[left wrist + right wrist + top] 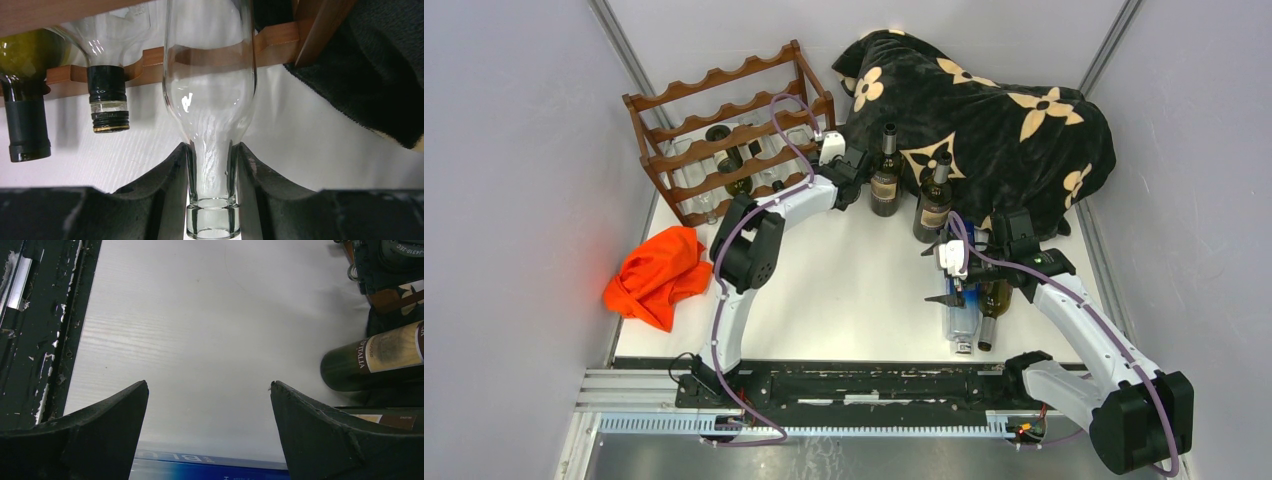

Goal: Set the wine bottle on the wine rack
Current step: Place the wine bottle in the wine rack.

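Observation:
The wine rack [724,130] of dark reddish wood stands at the back left, its wavy rail [280,37] just ahead in the left wrist view. My left gripper [836,160] [212,175] is shut on the neck of a clear wine bottle [210,90], whose body lies across the rail with its mouth toward the wrist. My right gripper [944,275] [209,390] hangs wide open near the right front. It holds nothing and hovers over a clear bottle with a blue label [962,325] [210,467] lying on the table.
Three bottles lie in the rack left of the held one: a clear one, a dark green one [25,90] and a clear one with a black cap [107,95]. Two dark bottles [885,180] [934,200] stand before a black flowered blanket [984,110]. Another dark bottle [992,305] lies at the right. An orange cloth [659,275] lies at the left.

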Motion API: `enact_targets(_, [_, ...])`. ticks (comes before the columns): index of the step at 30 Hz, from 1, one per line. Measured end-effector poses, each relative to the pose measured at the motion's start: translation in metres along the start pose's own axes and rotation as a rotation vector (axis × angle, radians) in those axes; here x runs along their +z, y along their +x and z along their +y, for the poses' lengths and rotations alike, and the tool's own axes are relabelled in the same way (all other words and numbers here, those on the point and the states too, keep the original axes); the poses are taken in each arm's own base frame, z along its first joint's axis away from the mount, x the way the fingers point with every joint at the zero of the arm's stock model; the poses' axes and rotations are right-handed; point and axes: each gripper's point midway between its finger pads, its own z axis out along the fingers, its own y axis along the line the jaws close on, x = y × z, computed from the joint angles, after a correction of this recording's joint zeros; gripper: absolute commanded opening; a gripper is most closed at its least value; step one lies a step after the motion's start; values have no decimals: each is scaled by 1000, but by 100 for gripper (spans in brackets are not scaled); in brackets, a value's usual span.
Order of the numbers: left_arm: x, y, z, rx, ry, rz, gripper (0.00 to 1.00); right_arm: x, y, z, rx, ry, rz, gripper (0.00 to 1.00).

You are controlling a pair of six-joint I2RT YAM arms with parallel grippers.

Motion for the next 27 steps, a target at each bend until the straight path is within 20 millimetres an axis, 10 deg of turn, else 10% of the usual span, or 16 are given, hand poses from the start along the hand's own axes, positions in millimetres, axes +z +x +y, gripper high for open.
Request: enact_targets(27, [25, 4, 4, 39, -47, 8, 68, 0, 1, 1, -10, -6, 3, 98])
